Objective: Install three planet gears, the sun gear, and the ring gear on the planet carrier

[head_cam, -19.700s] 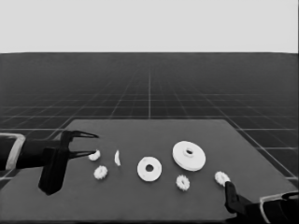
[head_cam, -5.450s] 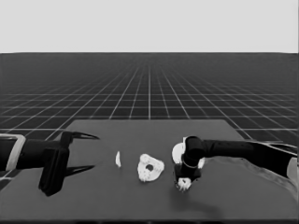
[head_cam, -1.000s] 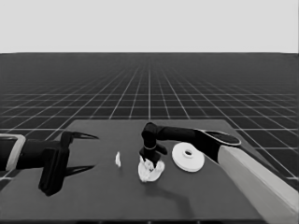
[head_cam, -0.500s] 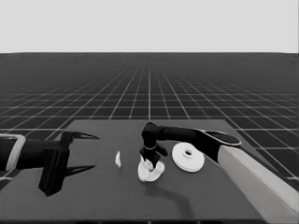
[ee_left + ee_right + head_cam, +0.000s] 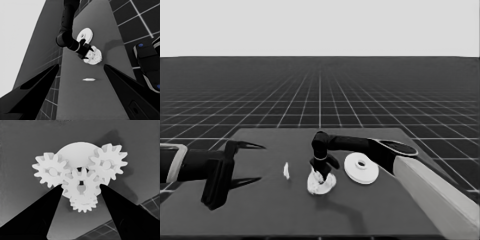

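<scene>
Nearest, at the table's (image 5: 260,215) 8 o'clock end, sits the parked left gripper (image 5: 260,162), fingers spread wide and holding nothing. Toward table centre lies the smaller round part (image 5: 75,151), bearing three planet gears: one (image 5: 51,172) at its 9 o'clock, one (image 5: 107,165) at 2 o'clock, one (image 5: 82,206) at 6 o'clock, half hidden. Directly over it hangs the right gripper (image 5: 321,172), pinching the middle gear (image 5: 80,185) narrowly, a finger against each flank. At 10 o'clock from that stack stands the thin white piece (image 5: 286,171), apart. At 2 o'clock rests the larger round part (image 5: 361,168), just beside.
</scene>
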You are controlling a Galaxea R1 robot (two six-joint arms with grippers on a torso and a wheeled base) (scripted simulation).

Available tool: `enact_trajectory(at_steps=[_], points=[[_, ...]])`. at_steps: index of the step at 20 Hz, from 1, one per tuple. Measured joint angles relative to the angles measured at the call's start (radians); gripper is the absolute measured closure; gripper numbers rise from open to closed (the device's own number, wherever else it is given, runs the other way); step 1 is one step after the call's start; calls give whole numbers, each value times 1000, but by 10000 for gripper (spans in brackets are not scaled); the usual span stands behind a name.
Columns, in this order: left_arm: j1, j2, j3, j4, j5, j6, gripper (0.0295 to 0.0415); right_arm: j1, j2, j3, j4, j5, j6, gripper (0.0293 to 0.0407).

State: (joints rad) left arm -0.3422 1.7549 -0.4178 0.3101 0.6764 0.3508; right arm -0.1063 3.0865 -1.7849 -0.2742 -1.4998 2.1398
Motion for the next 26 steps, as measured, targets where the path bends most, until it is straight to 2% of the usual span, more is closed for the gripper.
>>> enact_trajectory(at_steps=[20,22,23,26], points=[[0,0,0,0,0,0,326,0,0,0,0,0,209,390],[0,0,0,0,0,0,326,0,0,0,0,0,219,331],[0,0,0,0,0,0,326,0,0,0,0,0,222,320],[0,0,0,0,0,0,326,0,0,0,0,0,224,315]])
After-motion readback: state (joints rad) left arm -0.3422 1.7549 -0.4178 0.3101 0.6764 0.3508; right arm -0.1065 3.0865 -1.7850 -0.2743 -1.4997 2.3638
